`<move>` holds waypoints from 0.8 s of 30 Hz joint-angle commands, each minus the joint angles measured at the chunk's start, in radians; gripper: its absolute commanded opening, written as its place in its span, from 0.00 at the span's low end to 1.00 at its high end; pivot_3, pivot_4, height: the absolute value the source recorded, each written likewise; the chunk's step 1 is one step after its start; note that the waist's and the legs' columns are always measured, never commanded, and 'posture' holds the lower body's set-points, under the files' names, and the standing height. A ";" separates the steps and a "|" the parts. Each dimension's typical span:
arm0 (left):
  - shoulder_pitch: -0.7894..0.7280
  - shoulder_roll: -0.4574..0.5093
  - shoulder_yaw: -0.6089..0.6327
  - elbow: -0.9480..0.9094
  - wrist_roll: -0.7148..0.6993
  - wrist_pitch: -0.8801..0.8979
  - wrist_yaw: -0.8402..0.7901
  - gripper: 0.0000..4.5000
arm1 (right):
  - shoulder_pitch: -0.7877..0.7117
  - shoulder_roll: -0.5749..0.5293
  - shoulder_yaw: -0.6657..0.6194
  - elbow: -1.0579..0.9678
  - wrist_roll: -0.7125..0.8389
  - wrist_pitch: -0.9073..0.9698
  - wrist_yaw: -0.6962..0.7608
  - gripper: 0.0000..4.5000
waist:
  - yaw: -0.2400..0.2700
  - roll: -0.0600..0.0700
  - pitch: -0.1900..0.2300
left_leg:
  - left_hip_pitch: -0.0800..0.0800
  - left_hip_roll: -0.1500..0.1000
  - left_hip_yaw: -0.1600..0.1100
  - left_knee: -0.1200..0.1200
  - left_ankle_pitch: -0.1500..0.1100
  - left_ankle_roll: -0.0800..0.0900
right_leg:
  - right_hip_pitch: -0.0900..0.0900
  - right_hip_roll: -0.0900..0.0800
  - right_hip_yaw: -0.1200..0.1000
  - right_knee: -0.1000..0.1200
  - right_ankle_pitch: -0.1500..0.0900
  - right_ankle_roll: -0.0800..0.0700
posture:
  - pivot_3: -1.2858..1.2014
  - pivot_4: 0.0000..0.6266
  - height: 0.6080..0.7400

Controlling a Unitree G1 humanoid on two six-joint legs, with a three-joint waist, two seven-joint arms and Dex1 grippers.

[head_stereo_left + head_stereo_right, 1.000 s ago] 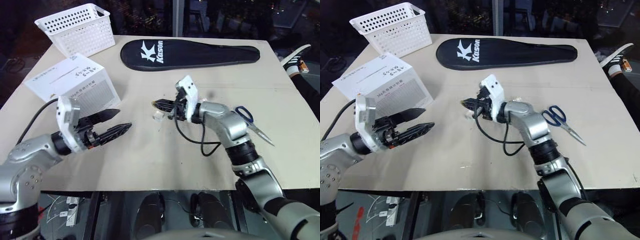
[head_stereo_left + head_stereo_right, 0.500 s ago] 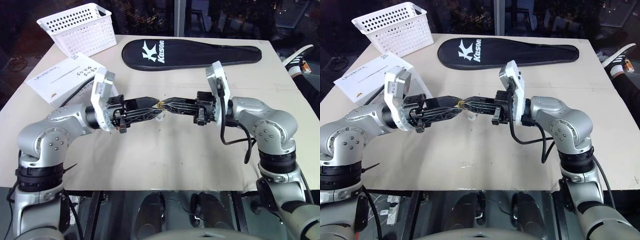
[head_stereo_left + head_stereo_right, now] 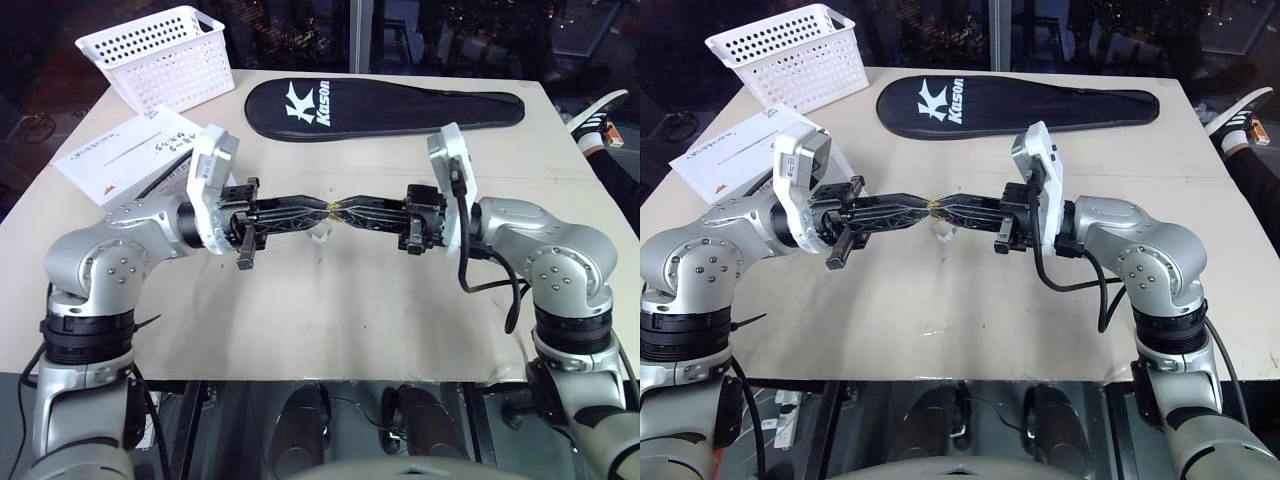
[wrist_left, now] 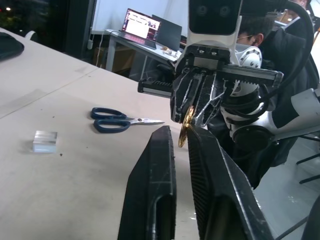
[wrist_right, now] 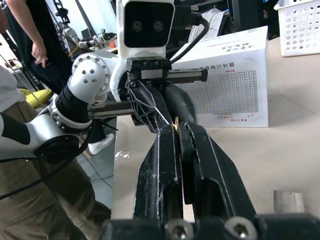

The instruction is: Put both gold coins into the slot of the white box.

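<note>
The gold coin [image 4: 183, 131] sits on edge right where the tips of both grippers meet, pinched by the right gripper [image 3: 345, 211] only (white box [image 3: 120, 155] sits behind the left one).

Gold coin [image 4: 184, 131] btwn black hands; white box [image 3: 120, 155] w/ black print, grey grid panel; blue-handled scissors [image 4: 122, 120]; beige desk [image 3: 330, 290].
</note>
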 commanded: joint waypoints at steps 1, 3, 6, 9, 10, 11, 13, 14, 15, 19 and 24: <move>-0.023 0.004 0.007 -0.014 -0.010 0.003 -0.010 0.17 | -0.003 -0.007 -0.003 -0.042 0.027 -0.016 -0.003 0.00 | 0.000 0.000 0.000 | 0.000 0.000 0.000 0.000 0.000 0.000 | 0.000 0.000 0.000 0.000 0.000 0.000 | 0.52 0.24 1.00; -0.025 0.003 0.007 -0.013 -0.009 0.005 -0.010 0.17 | -0.003 -0.009 -0.001 -0.041 0.030 -0.018 -0.004 0.00 | 0.000 0.000 0.000 | 0.000 0.000 0.000 0.000 0.000 0.000 | 0.000 0.000 0.000 0.000 0.000 0.000 | 0.52 0.24 1.00; -0.025 0.004 0.006 -0.013 -0.010 0.009 -0.012 0.17 | -0.004 -0.010 0.002 -0.039 0.034 -0.021 -0.005 0.00 | 0.000 0.000 0.000 | 0.000 0.000 0.000 0.000 0.000 0.000 | 0.000 0.000 0.000 0.000 0.000 0.000 | 0.52 0.24 1.00; -0.026 0.003 0.005 -0.012 -0.009 0.011 -0.015 0.17 | -0.006 -0.010 0.004 -0.040 0.039 -0.020 -0.005 0.00 | 0.000 0.000 0.000 | 0.000 0.000 0.000 0.000 0.000 0.000 | 0.000 0.000 0.000 0.000 0.000 0.000 | 0.52 0.24 1.00; -0.027 0.001 0.004 -0.012 -0.008 0.011 -0.015 0.17 | -0.007 -0.010 0.004 -0.042 0.041 -0.019 -0.007 0.00 | 0.000 0.000 0.000 | 0.000 0.000 0.000 0.000 0.000 0.000 | 0.000 0.000 0.000 0.000 0.000 0.000 | 0.52 0.24 1.00; -0.028 0.000 0.003 -0.012 -0.009 0.012 -0.016 0.17 | -0.007 -0.010 0.005 -0.043 0.044 -0.018 -0.008 0.00 | 0.000 0.000 0.000 | 0.000 0.000 0.000 0.000 0.000 0.000 | 0.000 0.000 0.000 0.000 0.000 0.000 | 0.52 0.24 1.00; -0.030 -0.003 0.001 -0.012 -0.009 0.014 -0.020 0.17 | -0.008 -0.009 0.008 -0.045 0.047 -0.017 -0.010 0.00 | 0.000 0.000 0.000 | 0.000 0.000 0.000 0.000 0.000 0.000 | 0.000 0.000 0.000 0.000 0.000 0.000 | 0.52 0.24 1.00; -0.029 -0.003 -0.001 -0.012 -0.009 0.014 -0.023 0.17 | -0.008 -0.009 0.008 -0.046 0.049 -0.016 -0.012 0.00 | 0.000 0.000 0.000 | 0.000 0.000 0.000 0.000 0.000 0.000 | 0.000 0.000 0.000 0.000 0.000 0.000 | 0.52 0.24 1.00; -0.030 -0.004 -0.004 -0.011 -0.008 0.013 -0.026 0.17 | -0.008 -0.008 0.009 -0.047 0.052 -0.016 -0.014 0.00 | 0.001 0.000 0.000 | 0.000 0.000 0.000 0.000 0.000 0.000 | 0.000 0.000 0.000 0.000 0.000 0.000 | 0.52 0.24 1.00; -0.031 -0.008 -0.008 -0.008 -0.011 0.018 -0.041 0.01 | -0.009 -0.006 0.012 -0.052 0.063 -0.012 -0.022 0.00 | 0.000 0.000 0.000 | 0.000 0.000 0.000 0.000 0.000 0.000 | 0.000 0.000 0.000 0.000 0.000 0.000 | 0.52 0.24 1.00; -0.033 -0.011 -0.011 0.000 -0.006 0.019 -0.055 0.01 | -0.010 -0.006 0.014 -0.053 0.080 -0.008 -0.029 0.00 | 0.000 0.000 0.000 | 0.000 0.000 0.000 0.000 0.000 0.000 | 0.000 0.000 0.000 0.000 0.000 0.000 | 0.52 0.24 1.00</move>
